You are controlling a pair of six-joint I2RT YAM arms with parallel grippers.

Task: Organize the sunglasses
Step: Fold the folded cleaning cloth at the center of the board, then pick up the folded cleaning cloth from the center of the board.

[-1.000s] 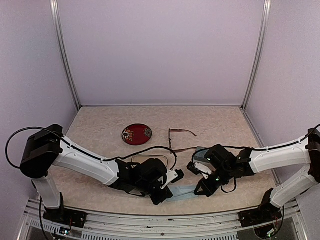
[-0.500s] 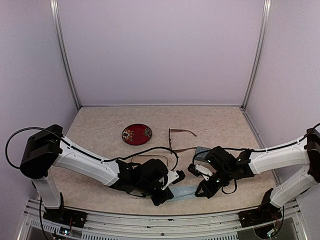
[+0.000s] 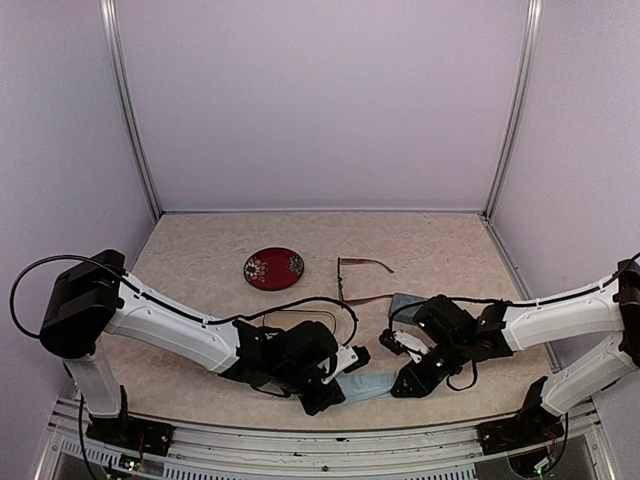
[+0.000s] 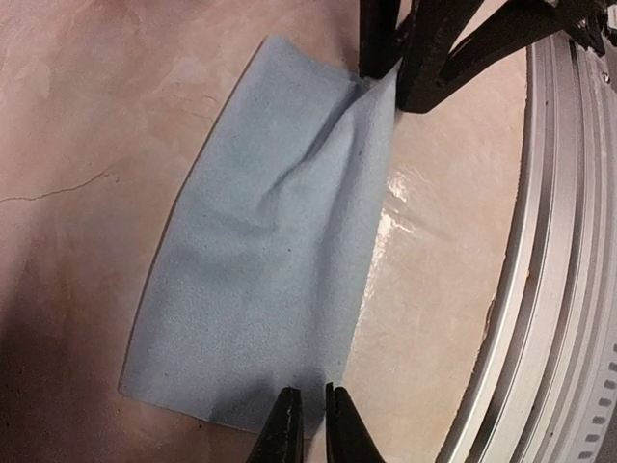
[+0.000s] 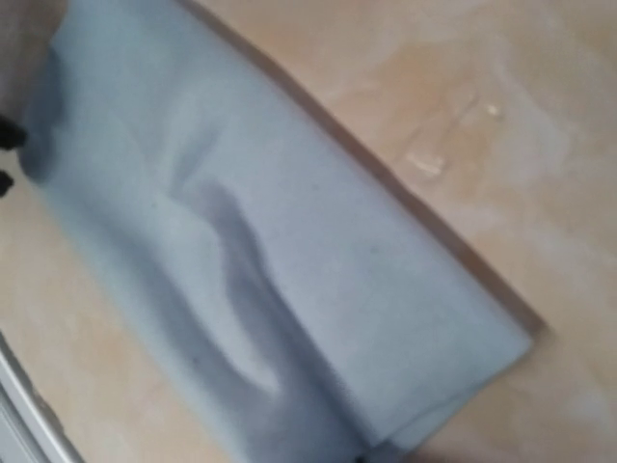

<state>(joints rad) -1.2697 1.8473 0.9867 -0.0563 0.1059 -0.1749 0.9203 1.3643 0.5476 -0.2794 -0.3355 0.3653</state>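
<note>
1. The right pincer (image 4: 393,85) is opening at the far corner of the light-blue cloth (image 4: 270,260), and the fabric tents up between its jaws.
2. The left pincer (image 4: 310,410) sits at the cloth's near edge with its jaws a slit apart; whether they grip the cloth I cannot tell.
3. The cloth lies near the front edge of the counter (image 3: 200,250), between the two arms.
4. The reddish-brown sunglasses (image 3: 341,280) lie farther back with their arms unfolded, apart from both pincers and right of a red dish (image 3: 274,268).
</note>
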